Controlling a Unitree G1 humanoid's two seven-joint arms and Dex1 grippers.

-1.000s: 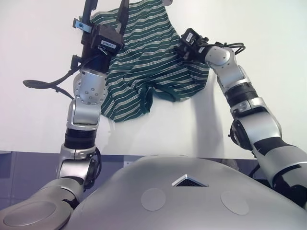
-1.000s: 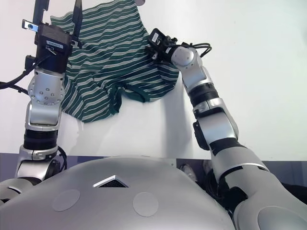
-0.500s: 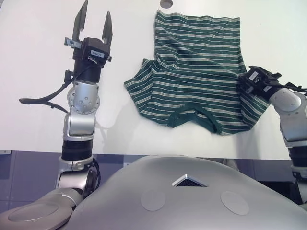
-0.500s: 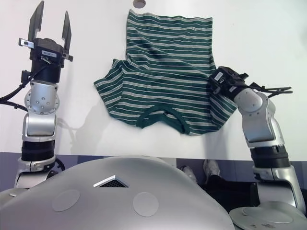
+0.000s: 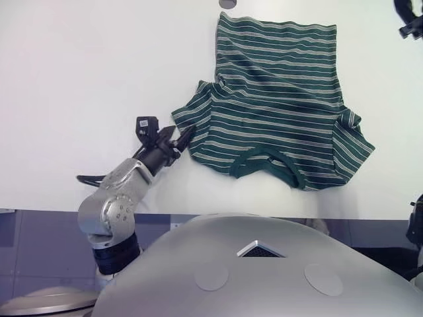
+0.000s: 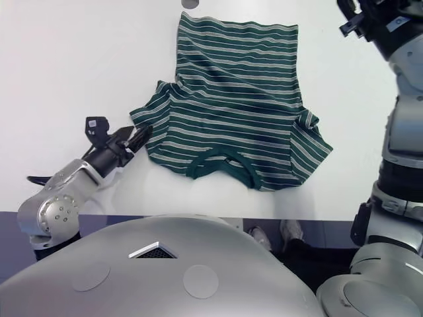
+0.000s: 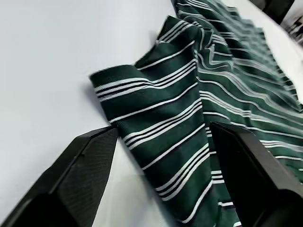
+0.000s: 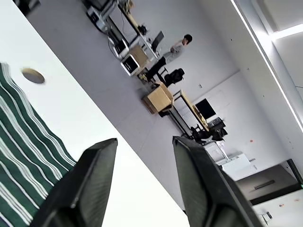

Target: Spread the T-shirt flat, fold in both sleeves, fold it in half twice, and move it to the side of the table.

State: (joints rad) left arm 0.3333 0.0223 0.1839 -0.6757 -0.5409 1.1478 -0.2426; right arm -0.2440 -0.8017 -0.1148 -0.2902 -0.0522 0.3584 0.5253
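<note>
The green T-shirt [image 5: 281, 112] with white stripes lies mostly spread on the white table [image 5: 79, 79], collar nearest me and hem at the far edge. Its left sleeve [image 5: 192, 119] sticks out flat; the right sleeve [image 5: 350, 135] is rumpled and partly doubled over. My left gripper [image 5: 180, 135] sits low on the table, open, right at the left sleeve's tip. In the left wrist view the left gripper [image 7: 162, 128] has its jaws on either side of the sleeve's edge. My right gripper [image 6: 360, 13] is raised at the far right, open, nothing between its fingers [image 8: 94, 175].
A small grey round mark [image 5: 227, 3] sits at the table's far edge beyond the hem. Bare white table extends left of the shirt and to its right [image 6: 350, 99]. The table's front edge [image 5: 53, 208] runs close to me.
My left arm has dropped from upright to low on the table beside the left sleeve. My right gripper has left the right sleeve and risen to the far right.
</note>
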